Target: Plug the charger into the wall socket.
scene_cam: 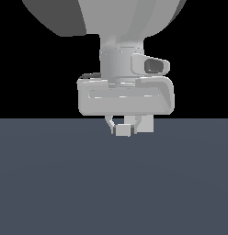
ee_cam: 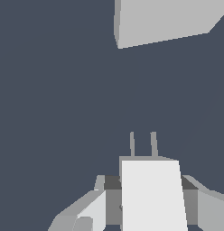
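**End effector grips the charger, prongs aimed toward the socket plate**

End effector (scene_cam: 128, 126), pale grey with two short fingers, hangs from the arm's broad white wrist in the exterior view, just above the dark slate-blue table (scene_cam: 114, 183). Between its fingertips sits the small off-white rectangular block of the charger (scene_cam: 122, 130), clamped from both sides, so the fingers are closed down to the width of the block. The charger's prongs cannot be made out from here, and the wall socket shows only partly, behind the gripper.

From the wrist view, the same charger (ee_cam: 152, 194) fills the space between the two grey fingers (ee_cam: 89, 212), which press against its flanks. Two short grey prongs (ee_cam: 142, 144) stick out of its far end, side by side and parallel. Ahead of the prongs, well apart from them across bare table, stands the flat light-grey plate of the wall socket (ee_cam: 168, 20), cut off by the picture's edge. Its holes cannot be seen here.
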Available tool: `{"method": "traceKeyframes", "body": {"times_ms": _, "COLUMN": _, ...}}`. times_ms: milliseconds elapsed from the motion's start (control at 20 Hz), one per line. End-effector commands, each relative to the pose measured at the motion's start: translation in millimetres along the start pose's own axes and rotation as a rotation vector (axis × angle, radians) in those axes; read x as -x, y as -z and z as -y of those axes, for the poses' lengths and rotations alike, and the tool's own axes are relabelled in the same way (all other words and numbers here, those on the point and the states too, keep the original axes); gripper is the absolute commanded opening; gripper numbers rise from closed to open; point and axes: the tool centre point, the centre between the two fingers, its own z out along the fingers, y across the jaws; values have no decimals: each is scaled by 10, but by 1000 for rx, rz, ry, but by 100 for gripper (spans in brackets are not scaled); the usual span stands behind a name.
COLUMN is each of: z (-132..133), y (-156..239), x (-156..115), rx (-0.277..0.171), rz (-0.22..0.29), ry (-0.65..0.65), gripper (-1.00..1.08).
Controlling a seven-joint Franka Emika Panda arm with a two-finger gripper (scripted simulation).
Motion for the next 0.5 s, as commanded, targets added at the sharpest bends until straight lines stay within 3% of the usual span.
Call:
{"method": "traceKeyframes", "body": {"times_ms": 0, "z": -86, "y": 23, "x": -97, "rx": -8, "rz": 0, "ry": 32, "gripper": -100}}
{"method": "traceKeyframes", "body": {"times_ms": 450, "z": -352, "y": 83, "x": -447, "rx": -36, "rz": 2, "ry": 135, "gripper": -100}}
